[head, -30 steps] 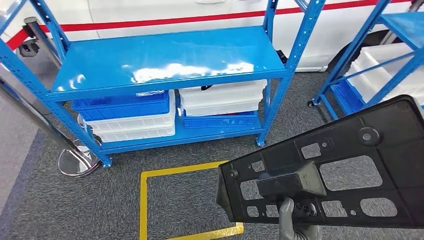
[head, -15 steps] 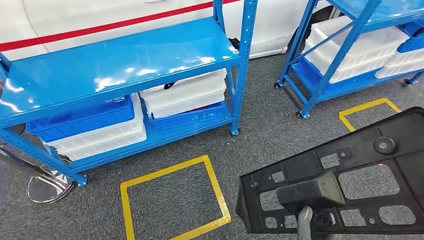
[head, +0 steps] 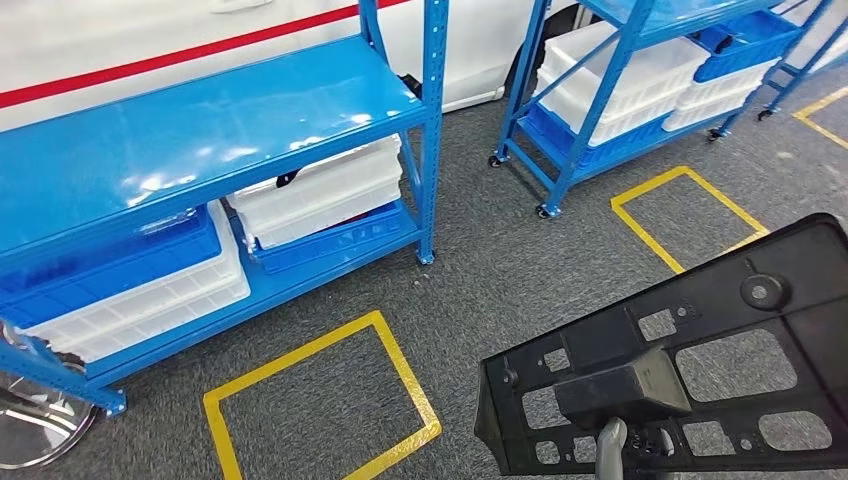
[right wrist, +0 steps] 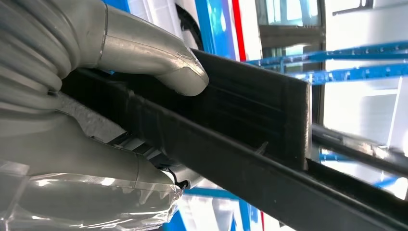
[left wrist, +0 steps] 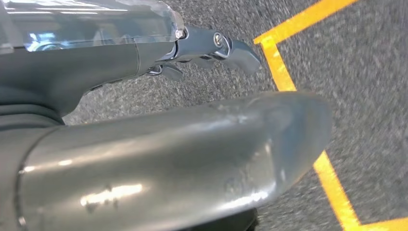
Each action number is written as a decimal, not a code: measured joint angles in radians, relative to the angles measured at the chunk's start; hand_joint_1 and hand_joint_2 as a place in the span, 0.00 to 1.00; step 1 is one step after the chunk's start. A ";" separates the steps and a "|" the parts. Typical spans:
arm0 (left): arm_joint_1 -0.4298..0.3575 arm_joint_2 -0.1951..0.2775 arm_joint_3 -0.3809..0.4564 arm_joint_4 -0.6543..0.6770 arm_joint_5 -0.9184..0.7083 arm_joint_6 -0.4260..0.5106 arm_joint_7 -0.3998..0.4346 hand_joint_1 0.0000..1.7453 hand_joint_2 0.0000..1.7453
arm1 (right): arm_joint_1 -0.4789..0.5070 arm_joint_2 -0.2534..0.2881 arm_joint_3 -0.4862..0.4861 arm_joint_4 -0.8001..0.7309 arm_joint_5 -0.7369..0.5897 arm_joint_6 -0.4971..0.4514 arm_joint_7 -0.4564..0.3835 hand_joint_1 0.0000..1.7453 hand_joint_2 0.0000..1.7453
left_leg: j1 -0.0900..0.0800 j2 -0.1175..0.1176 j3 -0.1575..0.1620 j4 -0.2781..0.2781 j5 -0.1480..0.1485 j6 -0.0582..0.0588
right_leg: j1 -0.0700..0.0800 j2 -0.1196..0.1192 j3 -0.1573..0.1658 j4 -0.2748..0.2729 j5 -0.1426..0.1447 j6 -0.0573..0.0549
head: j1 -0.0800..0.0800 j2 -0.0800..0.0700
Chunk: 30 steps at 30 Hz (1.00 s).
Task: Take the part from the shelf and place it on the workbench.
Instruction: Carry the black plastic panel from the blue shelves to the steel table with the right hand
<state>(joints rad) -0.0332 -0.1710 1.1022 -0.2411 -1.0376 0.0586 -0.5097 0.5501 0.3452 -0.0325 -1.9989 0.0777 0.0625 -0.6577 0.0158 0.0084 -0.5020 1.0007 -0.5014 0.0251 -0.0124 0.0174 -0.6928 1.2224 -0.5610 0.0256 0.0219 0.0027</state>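
The part (head: 600,345) is a flat black plastic panel with several cut-outs and a raised block in its middle. It fills the lower right of the head view, held up over the carpet. My right hand (head: 612,450) grips it from below, and a grey finger shows under the block. In the right wrist view the thumb (right wrist: 159,57) presses on one face of the panel (right wrist: 250,106) while the fingers clamp the other side. My left hand (left wrist: 159,159) hangs over the carpet and holds nothing, its fingers (left wrist: 226,45) stretched out.
A blue shelf rack (head: 200,130) with white and blue bins (head: 320,190) stands at the left. A second wheeled rack (head: 600,130) stands behind on the right. Yellow taped squares (head: 320,400) (head: 690,215) mark the grey carpet. A chrome post base (head: 30,440) sits at the far left.
The whole scene has slid left as the camera turned right, bringing the second rack and another yellow square into view. The panel stays in my right hand.
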 joint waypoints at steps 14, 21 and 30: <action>-0.008 0.002 0.000 0.000 -0.018 -0.003 0.004 0.00 0.00 | 0.015 0.005 -0.008 -0.010 0.000 -0.022 0.000 1.00 1.00 | -0.009 0.032 -0.026 0.104 -0.089 -0.040 | 0.004 -0.031 0.124 -0.220 0.102 -0.060 | -0.005 0.000; -0.003 0.004 0.000 0.000 -0.030 -0.004 0.005 0.00 0.00 | 0.019 0.008 -0.008 -0.009 0.001 -0.036 0.000 1.00 1.00 | 0.005 -0.047 -0.035 0.108 -0.042 -0.047 | 0.001 0.069 0.111 -0.198 0.103 -0.053 | -0.008 0.000; -0.009 0.008 0.001 0.000 -0.043 -0.010 0.012 0.00 0.00 | 0.029 0.009 -0.008 -0.014 0.004 -0.043 0.000 1.00 1.00 | 0.004 -0.013 -0.006 0.007 -0.001 -0.002 | 0.000 0.015 0.012 -0.039 0.024 -0.002 | 0.008 0.000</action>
<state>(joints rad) -0.0427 -0.1628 1.1028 -0.2411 -1.0807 0.0481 -0.4981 0.5794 0.3540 -0.0408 -2.0132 0.0821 0.0196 -0.6577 0.0194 -0.0044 -0.5084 1.0076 -0.5022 0.0236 -0.0122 0.0319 -0.6812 1.1830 -0.5373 0.0241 0.0299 0.0027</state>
